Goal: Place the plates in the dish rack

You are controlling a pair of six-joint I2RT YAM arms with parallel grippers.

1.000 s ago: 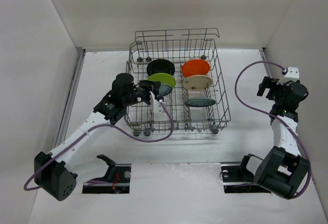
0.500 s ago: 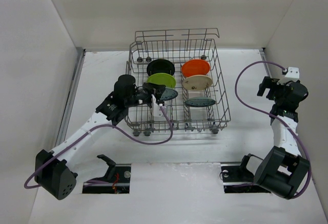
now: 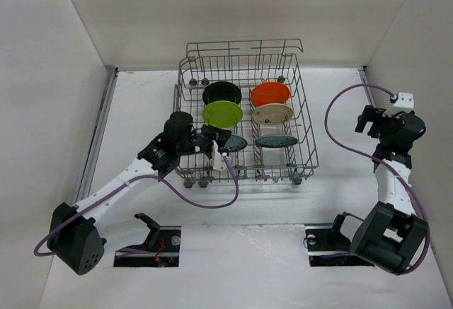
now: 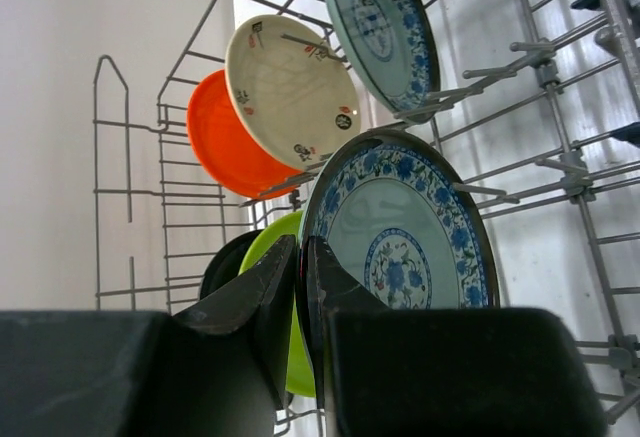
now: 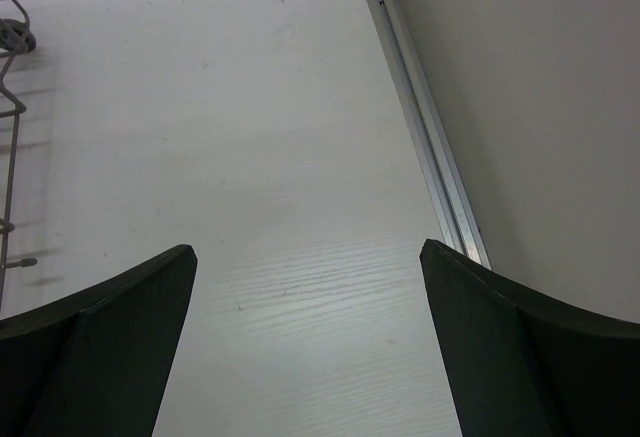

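The grey wire dish rack (image 3: 308,133) holds black (image 3: 221,91), lime green (image 3: 222,113), orange (image 3: 270,94), cream (image 3: 273,113) and teal patterned (image 3: 276,140) plates on edge. My left gripper (image 3: 221,142) reaches into the rack's near left part, shut on the rim of the second teal plate (image 3: 234,143). In the left wrist view the jaws (image 4: 302,257) pinch that plate's (image 4: 400,227) left rim; it stands upright among the tines, with the lime plate (image 4: 265,247) right behind it. My right gripper (image 3: 368,119) is open and empty over bare table (image 5: 308,257).
Walls enclose the table on the left, back and right. A metal rail (image 5: 430,137) runs along the right wall beside my right gripper. The rack's tines (image 4: 540,57) and wires surround my left gripper. A purple cable (image 3: 205,192) loops in front of the rack.
My left gripper has carried the teal plate from beside the lime plate toward the rack's near side and lower among the tines. The right arm has not moved.
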